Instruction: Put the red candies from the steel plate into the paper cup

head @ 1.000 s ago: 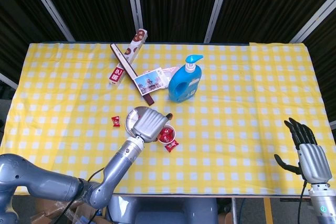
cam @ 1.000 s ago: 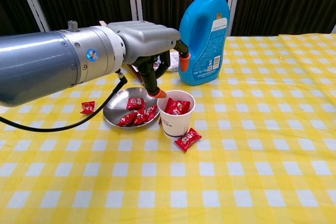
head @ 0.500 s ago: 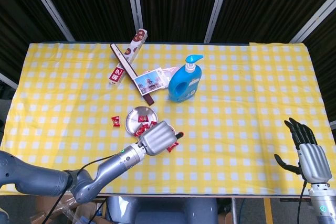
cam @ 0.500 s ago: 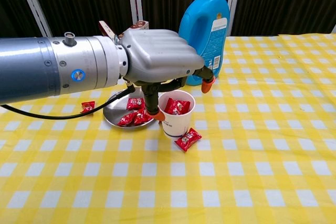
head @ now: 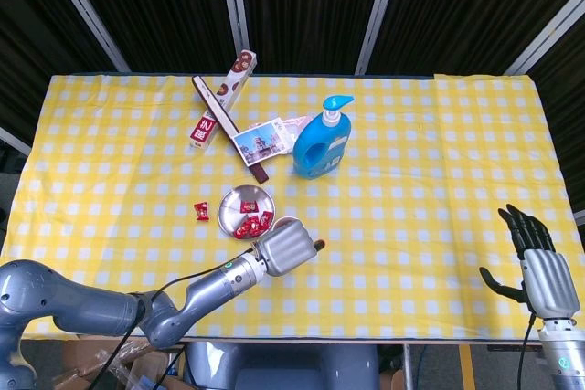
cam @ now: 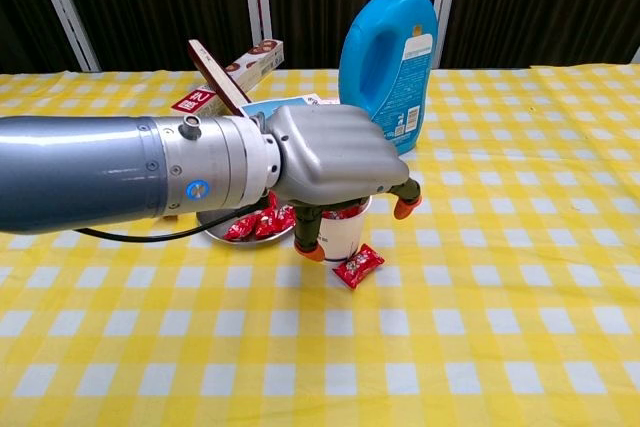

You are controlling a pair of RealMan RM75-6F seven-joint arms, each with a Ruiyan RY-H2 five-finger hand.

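The red candies (cam: pixel 262 225) are small glossy red wrapped pieces with twisted ends, lying in the steel plate (head: pixel 239 201), a shallow round shiny dish near the front-left of the yellow checked surface (head: pixel 411 189). More red pieces show inside the white paper cup (cam: pixel 343 235), which stands just right of the plate and is largely covered by the left hand (cam: pixel 335 162). 1 candy (cam: pixel 358 265) lies on the cloth just in front of the cup, and another stray candy (head: pixel 202 211) lies left of the plate. The left hand's orange-tipped fingers (cam: pixel 406 206) point down around the cup's rim; they hold nothing. The right hand (head: pixel 539 271) hangs at the right edge, fingers spread, holding nothing.
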